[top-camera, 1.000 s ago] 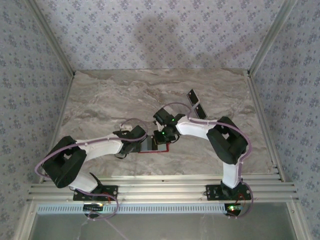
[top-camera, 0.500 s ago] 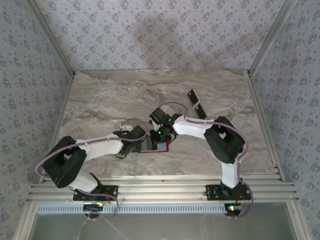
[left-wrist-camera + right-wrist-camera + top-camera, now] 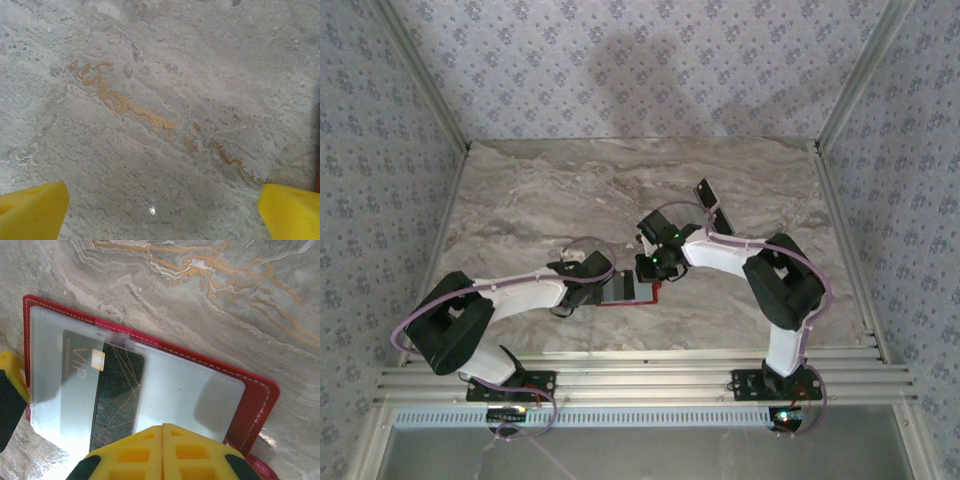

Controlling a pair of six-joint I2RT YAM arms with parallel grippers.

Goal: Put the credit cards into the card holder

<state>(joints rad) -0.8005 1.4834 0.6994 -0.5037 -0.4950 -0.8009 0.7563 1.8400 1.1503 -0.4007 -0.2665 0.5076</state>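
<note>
The red card holder [image 3: 252,400] [image 3: 625,292] lies open on the marble, its clear sleeves facing up; from above it shows between the two grippers. A black credit card [image 3: 117,395] with gold lines sits half under the left sleeve, its right half sticking out. My right gripper [image 3: 162,427] is shut with nothing in it, its tips over the right sleeve [image 3: 656,278]. My left gripper [image 3: 162,212] stands wide open over bare marble at the holder's left edge [image 3: 602,288]; one of its yellow fingers [image 3: 7,371] shows there. Two more black credit cards [image 3: 706,191] [image 3: 721,222] lie at the back right.
The marble table [image 3: 540,200] has patterned walls on three sides and a metal rail [image 3: 640,380] along the near edge. The right arm's forearm [image 3: 720,255] reaches across just in front of the two black cards.
My right gripper has moved a little right and back, uncovering more of the open card holder. The left arm has stayed still.
</note>
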